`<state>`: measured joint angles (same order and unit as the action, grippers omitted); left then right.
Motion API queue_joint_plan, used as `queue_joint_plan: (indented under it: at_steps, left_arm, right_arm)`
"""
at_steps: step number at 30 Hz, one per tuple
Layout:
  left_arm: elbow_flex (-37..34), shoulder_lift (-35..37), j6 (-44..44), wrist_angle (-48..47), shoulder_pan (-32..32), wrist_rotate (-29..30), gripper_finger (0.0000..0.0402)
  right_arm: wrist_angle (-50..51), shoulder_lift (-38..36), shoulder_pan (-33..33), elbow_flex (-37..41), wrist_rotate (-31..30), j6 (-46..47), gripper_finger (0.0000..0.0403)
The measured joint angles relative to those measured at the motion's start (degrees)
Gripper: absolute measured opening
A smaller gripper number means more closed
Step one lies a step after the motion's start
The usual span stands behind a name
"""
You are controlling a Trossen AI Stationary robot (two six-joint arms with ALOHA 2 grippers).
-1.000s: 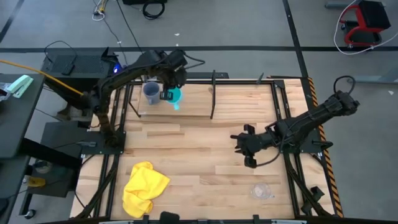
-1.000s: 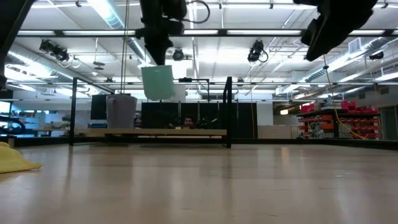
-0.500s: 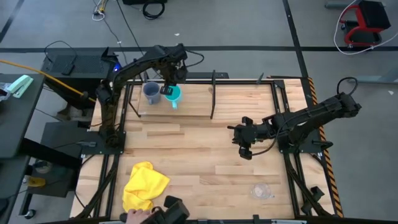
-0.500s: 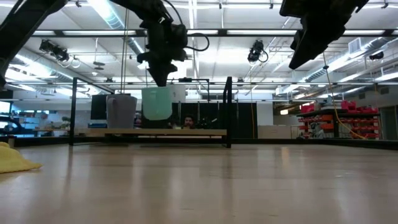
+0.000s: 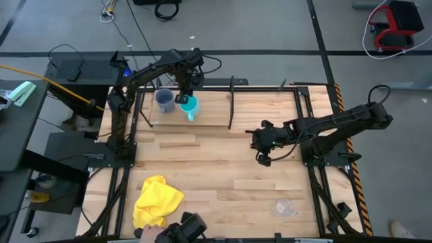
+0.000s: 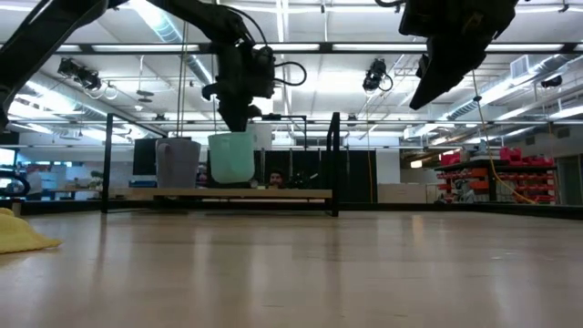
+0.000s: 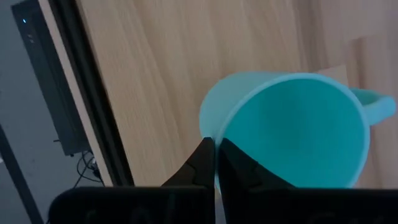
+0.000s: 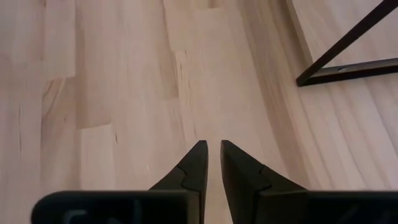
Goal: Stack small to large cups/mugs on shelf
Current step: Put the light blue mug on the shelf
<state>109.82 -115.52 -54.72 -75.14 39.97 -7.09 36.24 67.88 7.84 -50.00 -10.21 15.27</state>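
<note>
The bright cyan mug (image 5: 190, 104) hangs upright at the wooden shelf plank (image 5: 202, 118), right beside the grey-blue mug (image 5: 163, 100), which stands on the plank on its base. My left gripper (image 5: 182, 98) is above the cyan mug and shut on it. In the low view the cyan mug (image 6: 231, 157) has its base at or just above the plank (image 6: 273, 193); I cannot tell if it touches. The clear cup (image 5: 285, 206) stands on the table at the near right. My right gripper (image 5: 260, 152) hovers over the table's middle right, shut and empty. My left gripper pinches the cyan mug's rim (image 7: 219, 134) on the side opposite its handle (image 7: 373, 102), one finger (image 7: 239, 168) inside the mug and one outside. The fingers come from above, pointing down. The mug hangs upright below them, mouth up.
A yellow cloth (image 5: 156, 202) lies at the table's near left. Thin black posts (image 5: 231, 101) stand at the shelf's ends. A person's hand with a dark device (image 5: 179, 233) shows at the near edge. Bare tabletop lies between the shelf and the clear cup.
My left gripper has gone down with the cyan mug, from well above the shelf to plank level beside the grey-blue mug; the mug has stayed upright. My right gripper has drifted a little toward the table's left and far edges.
</note>
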Motion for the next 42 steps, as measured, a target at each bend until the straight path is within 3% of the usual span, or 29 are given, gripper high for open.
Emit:
queue_joint_plan:
  at_steps: [17,24,35,42]
  left_arm:
    - [0.13,-3.20,0.04,2.10,-0.13,3.02,0.0011]
    - [0.81,-3.20,0.07,5.76,-0.74,3.67,0.0040]
    - [0.87,-3.20,1.90,7.22,-2.01,8.61,0.0028]
    - [0.87,-3.10,2.95,7.14,-2.70,9.50,0.0047]
  right_arm:
    - [-0.66,0.00,0.04,0.00,0.01,-0.49,0.0050]
    - [-0.71,0.00,0.04,0.00,0.01,-0.81,0.0050]
    - [-0.71,0.00,0.04,0.00,0.01,-0.90,0.0050]
    - [-0.71,0.00,0.04,0.00,0.01,-0.90,0.0050]
